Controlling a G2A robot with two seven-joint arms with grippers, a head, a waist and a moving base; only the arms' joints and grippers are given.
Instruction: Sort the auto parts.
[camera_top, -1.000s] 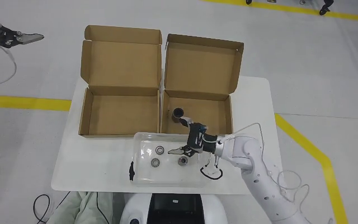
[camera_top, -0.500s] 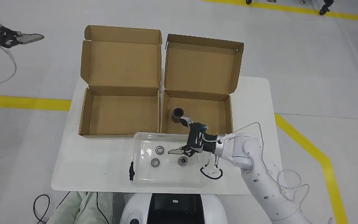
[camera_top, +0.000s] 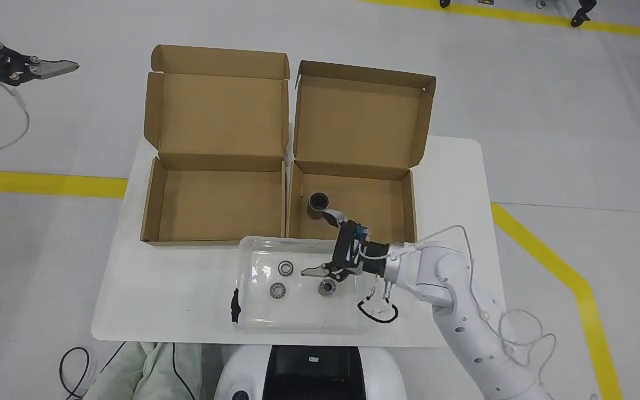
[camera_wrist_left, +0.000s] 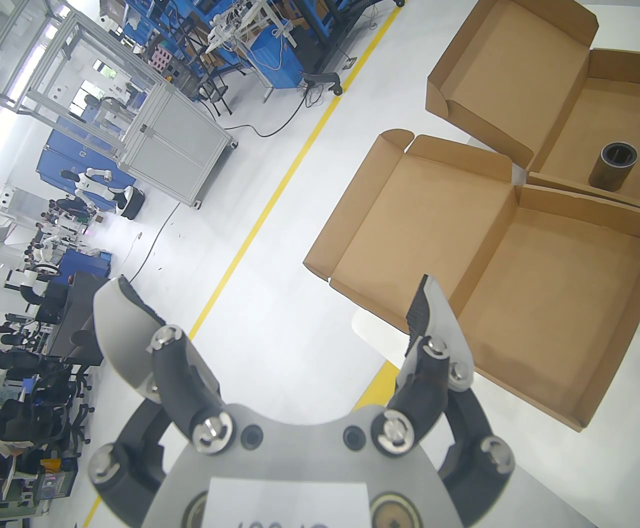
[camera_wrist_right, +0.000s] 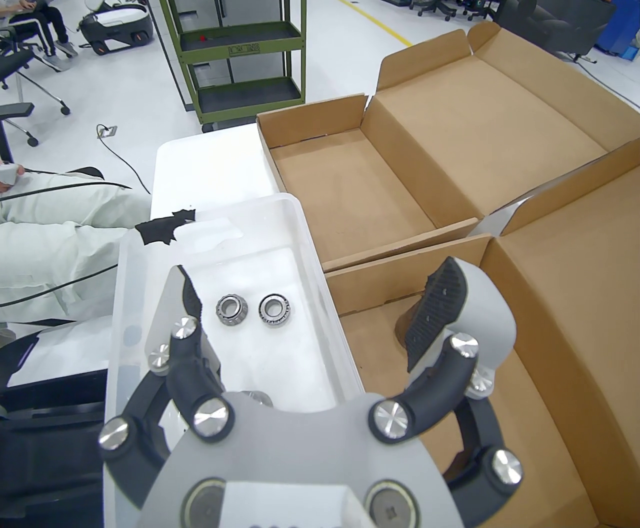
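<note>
Right gripper (camera_wrist_right: 315, 285) spread wide over clear plastic tray (camera_wrist_right: 300, 215), likely lining up on round steel bearings (camera_wrist_right: 232, 309) for boxing. Left gripper (camera_wrist_left: 272, 300) spread too, parked off-table, clearing workspace.

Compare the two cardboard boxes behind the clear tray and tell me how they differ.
The right box holds a dark cylinder, upright by the wall it shares with its neighbour; the left box holds nothing. The clear tray lies in front of most of the right box, but only a corner of the left box. Both are brown cardboard, open with lids folded back, side by side.
</note>
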